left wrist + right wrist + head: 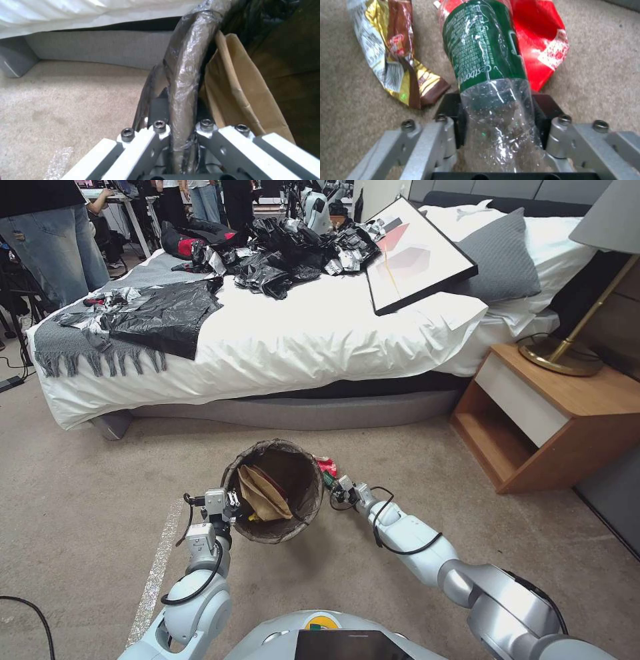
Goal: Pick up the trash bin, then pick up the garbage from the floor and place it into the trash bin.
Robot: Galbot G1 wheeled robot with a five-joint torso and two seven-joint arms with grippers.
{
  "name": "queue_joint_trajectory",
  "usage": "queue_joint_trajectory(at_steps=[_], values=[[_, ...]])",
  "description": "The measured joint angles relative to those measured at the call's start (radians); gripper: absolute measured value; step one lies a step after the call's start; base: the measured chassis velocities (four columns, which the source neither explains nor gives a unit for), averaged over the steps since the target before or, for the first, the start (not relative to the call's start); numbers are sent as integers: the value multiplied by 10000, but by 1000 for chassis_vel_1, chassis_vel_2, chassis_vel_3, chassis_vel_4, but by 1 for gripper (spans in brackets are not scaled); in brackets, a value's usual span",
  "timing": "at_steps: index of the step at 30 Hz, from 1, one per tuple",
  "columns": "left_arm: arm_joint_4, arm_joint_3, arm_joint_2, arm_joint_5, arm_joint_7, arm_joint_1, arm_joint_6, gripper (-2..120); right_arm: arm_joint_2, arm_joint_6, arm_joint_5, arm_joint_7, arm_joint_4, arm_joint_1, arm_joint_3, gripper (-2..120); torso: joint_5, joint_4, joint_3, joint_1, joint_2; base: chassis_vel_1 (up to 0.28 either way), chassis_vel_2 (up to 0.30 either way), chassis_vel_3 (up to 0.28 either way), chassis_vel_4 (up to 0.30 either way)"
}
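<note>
The trash bin [293, 448], a round bucket with a dark liner folded over its rim [186, 75], hangs tilted just above the carpet in front of the bed. My left gripper [230, 501] [181, 135] is shut on its near-left rim. A flat brown paper bag [263, 493] [240, 95] lies inside. Right of the bin, my right gripper [333, 485] [500, 112] is low at the floor, closing on a green-labelled clear bottle [486, 62], its pads at both sides. A red wrapper [540, 37] [327, 465] and a gold-brown wrapper [396, 55] lie on the carpet beside the bottle.
The bed [267, 347] stands just beyond the bin, with black plastic sheets [167, 317] and a framed picture [417, 253] on it. A wooden nightstand [553, 420] with a lamp [560, 357] is at the right. A pale tape line [157, 573] crosses the carpet at left.
</note>
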Motion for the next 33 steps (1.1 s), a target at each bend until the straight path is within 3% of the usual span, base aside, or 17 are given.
queue_joint_trajectory(at_steps=[10,22,33], values=[[48,69,-22,50,-3,-13,1,0,-264,-152,-12,333,773,-268,29,32,0,0,0,0,0,0,0,0,0],[103,227,-56,155,5,-15,-10,0,-1151,-436,252,1285,3357,-1200,412,32,0,1,0,-1,0,0,0,0,0],[184,375,-66,231,25,-21,-23,0,-2512,-430,630,1958,6447,-2724,1667,32,2,-1,0,-1,0,0,0,0,0]])
